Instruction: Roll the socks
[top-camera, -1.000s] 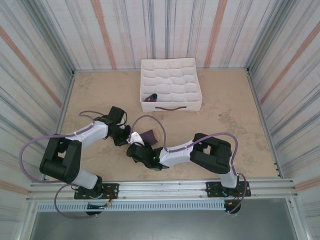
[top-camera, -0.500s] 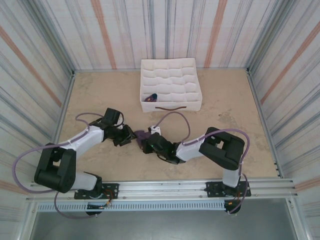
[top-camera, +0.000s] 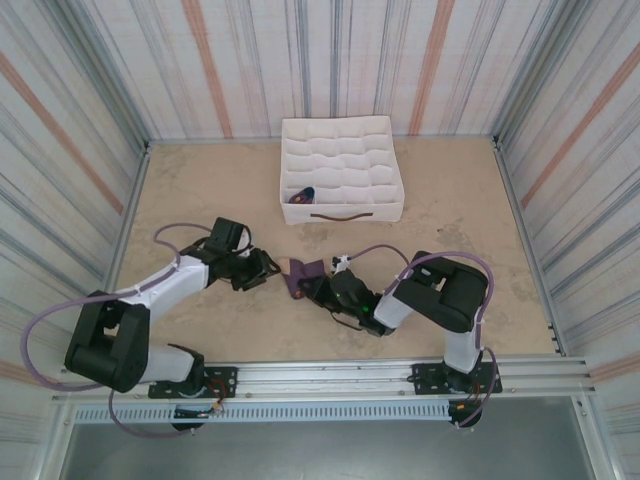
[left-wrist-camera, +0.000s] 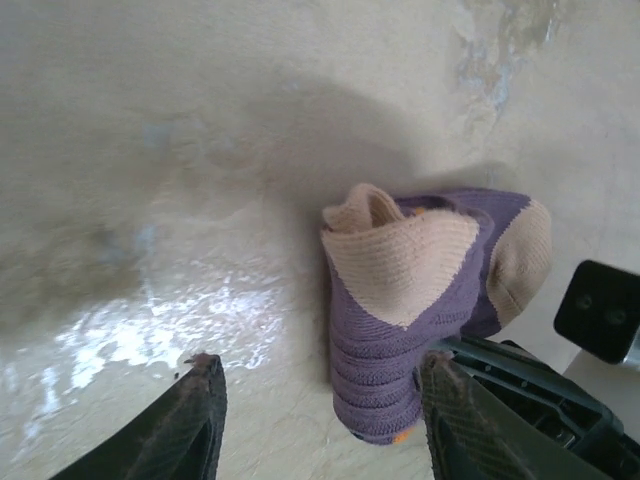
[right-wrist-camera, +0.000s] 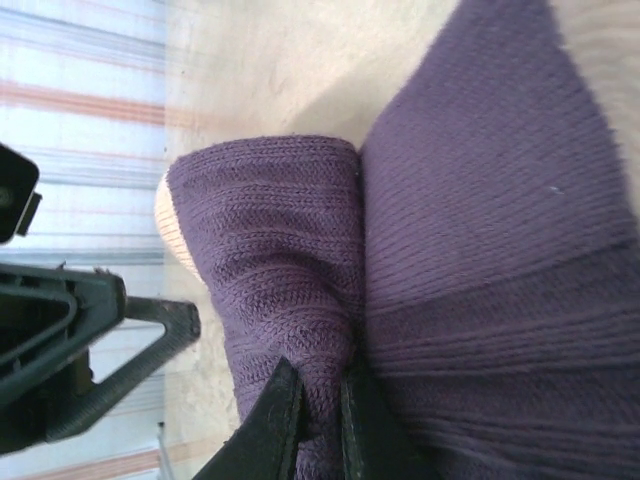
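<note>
The pale, mottled desk fills the floor of a stall with striped walls. At its far edge stands a white box divided into a grid of soft compartments, with a dark handle strap on its near wall. Both arms reach inward from the near edge and meet around the middle of the desk, a little nearer than the box. There lie the socks, a purple knitted heap with pale orange-tan ends, partly folded over on itself and resting on the desk between the two claws. The left claw is spread wide. The ribbed lower end of the heap lies in the gap between its fingers, closer to the one on the right of the wrist view, and it grips nothing. The right claw is nearly closed, its two thin tips pinching a fold of the purple knit at the edge of the heap. A small dark bundle sits in the box's near-left compartment, well apart from the heap.
</note>
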